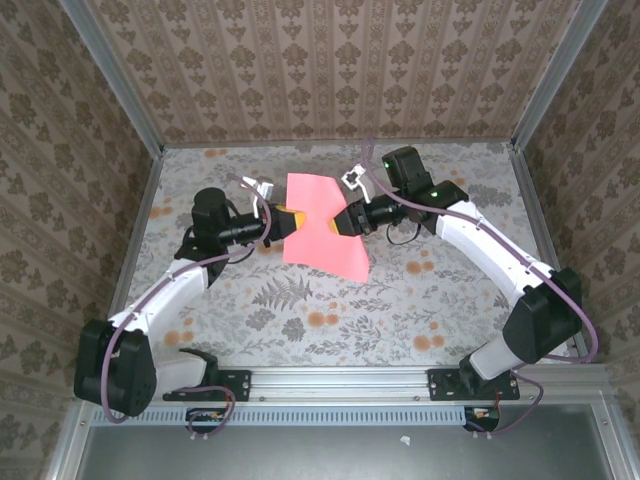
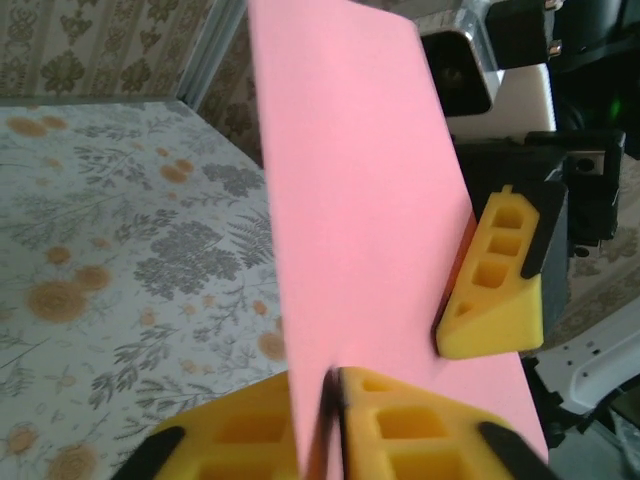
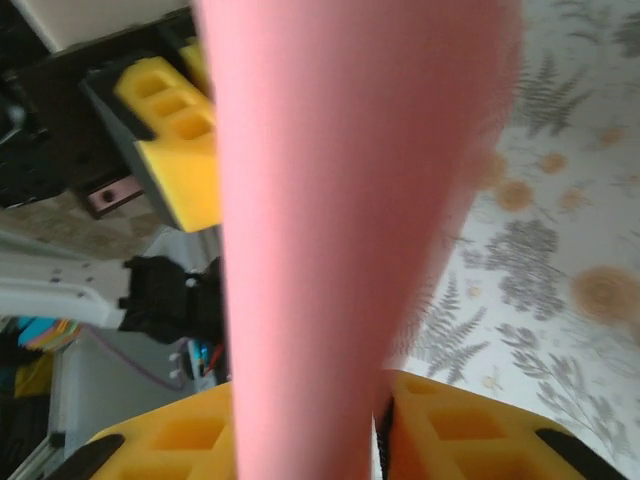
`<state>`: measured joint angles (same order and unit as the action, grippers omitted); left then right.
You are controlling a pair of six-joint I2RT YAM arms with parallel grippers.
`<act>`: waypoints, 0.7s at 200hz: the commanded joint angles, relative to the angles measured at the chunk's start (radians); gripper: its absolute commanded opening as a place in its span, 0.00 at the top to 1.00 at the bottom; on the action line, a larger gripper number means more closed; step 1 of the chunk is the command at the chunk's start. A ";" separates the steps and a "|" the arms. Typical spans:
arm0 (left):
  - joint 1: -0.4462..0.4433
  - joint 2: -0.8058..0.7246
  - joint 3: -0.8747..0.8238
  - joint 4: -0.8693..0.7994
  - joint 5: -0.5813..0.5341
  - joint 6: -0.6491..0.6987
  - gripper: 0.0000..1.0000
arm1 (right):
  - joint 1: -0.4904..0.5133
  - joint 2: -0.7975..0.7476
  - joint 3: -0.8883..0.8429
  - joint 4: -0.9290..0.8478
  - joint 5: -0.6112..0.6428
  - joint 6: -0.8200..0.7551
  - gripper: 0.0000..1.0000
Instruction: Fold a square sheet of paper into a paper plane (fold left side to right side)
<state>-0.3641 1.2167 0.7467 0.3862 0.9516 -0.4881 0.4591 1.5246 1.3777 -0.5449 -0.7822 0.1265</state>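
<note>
The square sheet of paper [image 1: 320, 235] is pink-red and hangs in the air above the middle of the table, between both arms. My left gripper [image 1: 283, 222] is shut on the sheet's left edge, and the paper [image 2: 360, 200] rises out of its pinched jaws [image 2: 330, 385]. My right gripper [image 1: 340, 222] meets the sheet from the right. In the right wrist view the blurred sheet [image 3: 340, 200] runs between its parted fingers [image 3: 310, 390], and a thin gap shows beside the right pad [image 3: 383, 440]. The paper plane is out of view.
The table top [image 1: 300, 310] has a grey fern and orange flower print, and patterned walls stand on three sides. A metal rail [image 1: 340, 380] carrying both arm bases lines the near edge. The right gripper's yellow finger [image 2: 495, 300] stands close beside the sheet.
</note>
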 commanded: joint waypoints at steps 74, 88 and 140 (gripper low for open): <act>-0.086 0.282 -0.016 -0.136 -0.152 -0.013 0.92 | -0.075 -0.052 -0.150 -0.045 0.446 0.069 0.24; -0.087 0.338 -0.012 -0.141 -0.170 -0.029 0.91 | -0.076 -0.034 -0.176 -0.030 0.431 0.096 0.27; -0.087 0.459 0.003 -0.169 -0.236 -0.074 0.90 | -0.071 0.092 -0.291 0.170 0.322 0.293 0.62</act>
<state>-0.4507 1.6554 0.7444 0.2485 0.7567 -0.5365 0.3836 1.5497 1.1347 -0.4911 -0.4065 0.2913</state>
